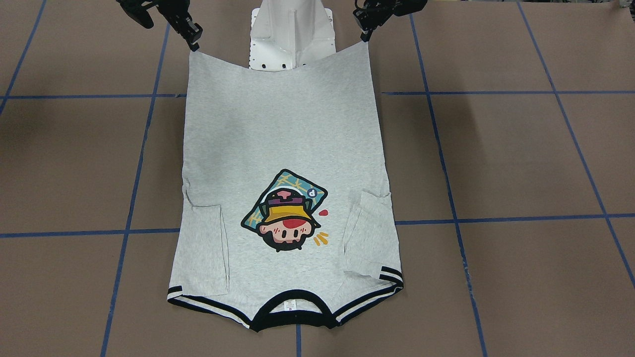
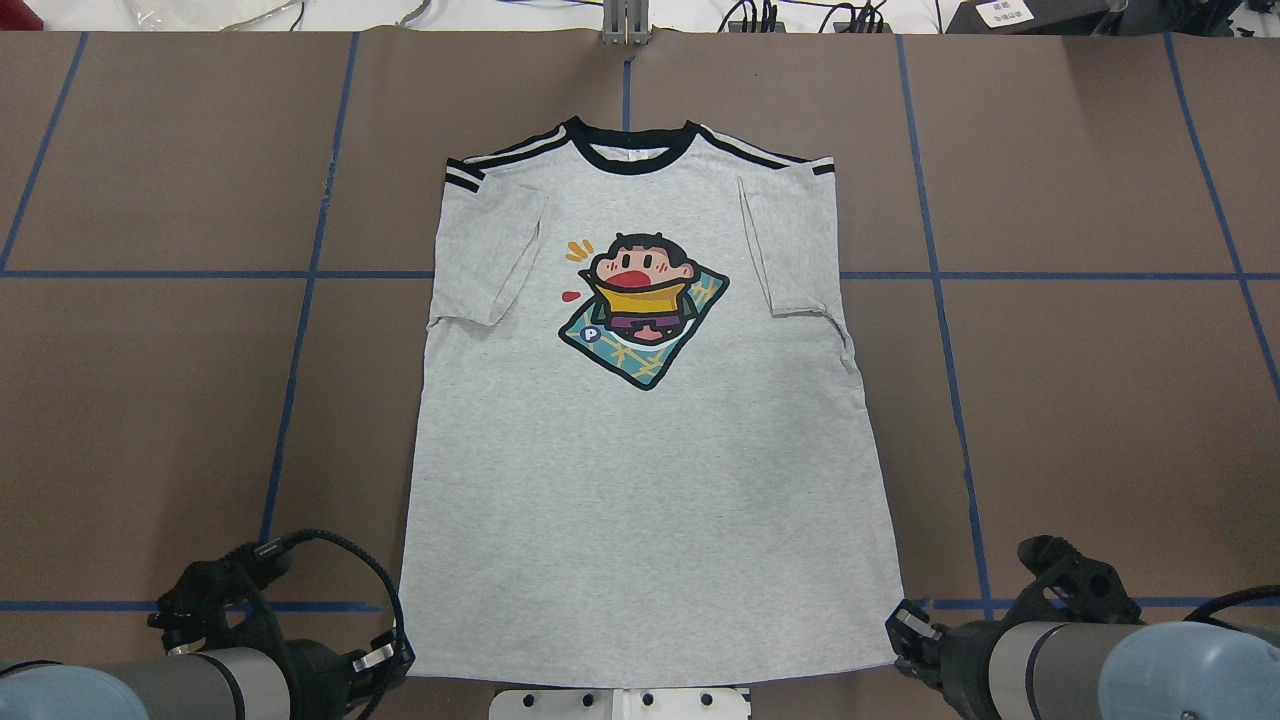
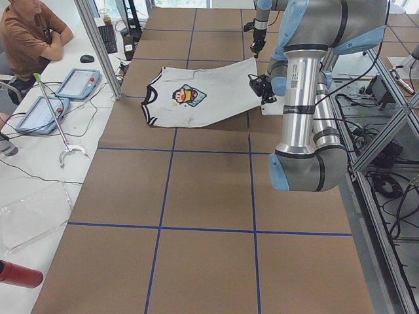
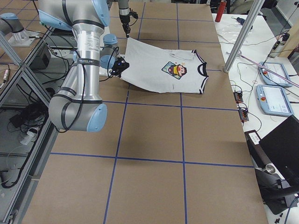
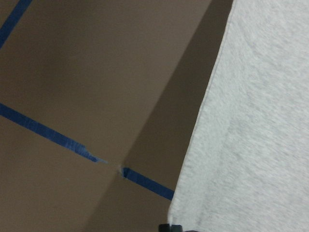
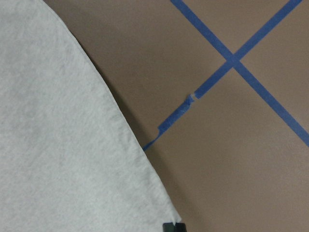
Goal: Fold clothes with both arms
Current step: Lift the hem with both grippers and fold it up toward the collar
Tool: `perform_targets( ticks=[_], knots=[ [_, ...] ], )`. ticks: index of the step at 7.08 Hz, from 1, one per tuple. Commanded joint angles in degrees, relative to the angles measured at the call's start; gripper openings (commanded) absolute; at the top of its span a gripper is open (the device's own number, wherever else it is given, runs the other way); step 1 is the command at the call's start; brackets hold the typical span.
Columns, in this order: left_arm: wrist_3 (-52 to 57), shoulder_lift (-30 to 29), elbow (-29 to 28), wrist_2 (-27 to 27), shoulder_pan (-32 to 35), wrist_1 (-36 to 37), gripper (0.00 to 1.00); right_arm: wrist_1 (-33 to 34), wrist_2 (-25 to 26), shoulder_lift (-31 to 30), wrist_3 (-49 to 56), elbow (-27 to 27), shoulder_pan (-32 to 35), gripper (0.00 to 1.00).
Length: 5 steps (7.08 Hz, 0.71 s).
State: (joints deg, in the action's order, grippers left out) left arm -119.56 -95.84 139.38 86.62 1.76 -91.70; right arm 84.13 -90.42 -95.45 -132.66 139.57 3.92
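Hem corners of shirt [image 1: 283,139] sit pinched in left gripper [image 1: 367,35] and right gripper [image 1: 193,44], raised between them, likely for folding toward collar [image 1: 292,293].

Matt heather-grey knit cloth T-shirt [image 2: 640,480] on matt brown paper-like table [image 2: 1100,400]

The grey T-shirt [image 4: 159,70] lies print-up on the brown table [image 4: 149,140], collar to the right, with the hem at the scene's left raised off the surface, its near corner at the right gripper [image 4: 121,66] and its far corner at the left gripper [image 4: 127,32].
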Motion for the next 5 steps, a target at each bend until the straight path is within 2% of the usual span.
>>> perform_targets(
  ticks=[1, 2, 3, 4, 5],
  knots=[
    [4.0, -1.1, 2.0, 0.4, 5.2, 0.1, 0.00, 1.6, -0.2, 0.4, 2.8, 0.2, 9.5, 0.00],
    [5.9, -4.0, 0.6, 1.1, 8.2, 0.1, 0.00, 1.8, -0.3, 0.9, 9.8, -1.0, 12.9, 0.00],
    [16.4, -8.2, -3.1, 2.4, 15.5, 0.1, 0.00, 2.0, -0.3, 5.2, 15.9, -4.5, 17.6, 0.00],
    [25.2, -12.3, -8.1, 4.0, 22.1, 0.2, 0.00, 4.4, -0.5, 10.6, 20.0, -10.0, 21.8, 0.00],
    [27.4, -16.3, -16.8, 5.2, 28.0, -1.0, 0.00, 5.9, -0.6, 16.6, 25.5, -16.0, 26.2, 0.00]
  ],
)
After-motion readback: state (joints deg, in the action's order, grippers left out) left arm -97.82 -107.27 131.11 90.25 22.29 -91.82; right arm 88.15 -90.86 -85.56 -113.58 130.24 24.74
